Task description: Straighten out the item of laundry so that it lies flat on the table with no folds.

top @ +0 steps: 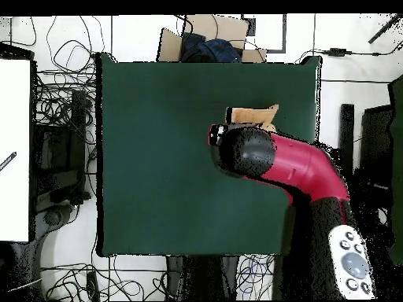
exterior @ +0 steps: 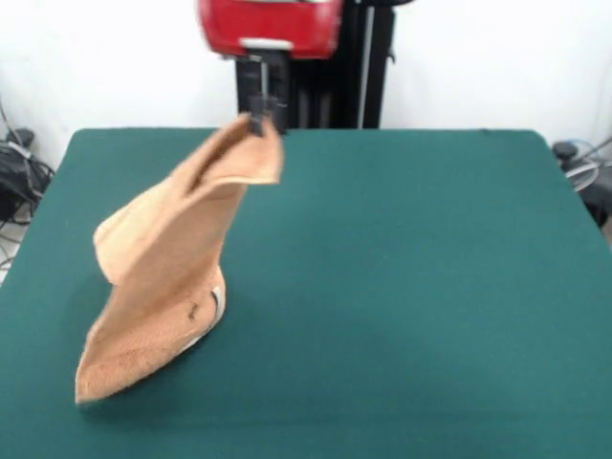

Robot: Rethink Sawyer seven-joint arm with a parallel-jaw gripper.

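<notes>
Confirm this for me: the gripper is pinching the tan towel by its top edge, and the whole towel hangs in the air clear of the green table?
Not quite. The gripper does pinch the towel by its top edge, but the towel is not fully airborne: in the front view its lower end rests on the green table.

Hangs from gripper [exterior: 260, 122] over table [exterior: 430, 287]: towel [exterior: 163, 277], top corner pinched, lower edge resting on left part.
</notes>
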